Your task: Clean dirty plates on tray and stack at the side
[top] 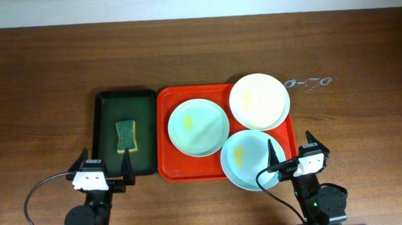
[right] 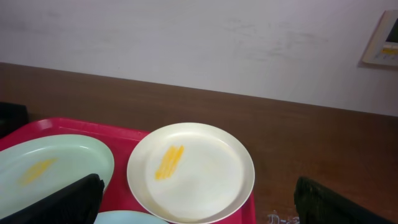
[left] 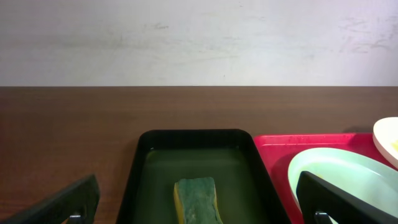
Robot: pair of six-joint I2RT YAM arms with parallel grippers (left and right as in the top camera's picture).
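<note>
Three plates lie flat on the red tray (top: 164, 124). The cream plate (top: 259, 100) is ahead of the right gripper (top: 289, 141). A mint plate (top: 250, 158) lies below that gripper's left finger and reaches over the tray's near rim. A second mint plate (top: 198, 126) sits further to its left. Each carries a yellow smear.

They look light, stiff and smooth, and are likely slippery once wet. I judge the raised rim the best hold, with one finger under the lip and one on top.

The right gripper's jaws are spread wide and hold nothing. The left gripper (top: 104, 164), also spread and empty, hovers at the near end of the dark green tray (top: 103, 131). The sponge (top: 125, 136) is just ahead of it and looks soft enough to squeeze across its narrow sides. Everything rests on the brown desk (top: 51, 70).
</note>
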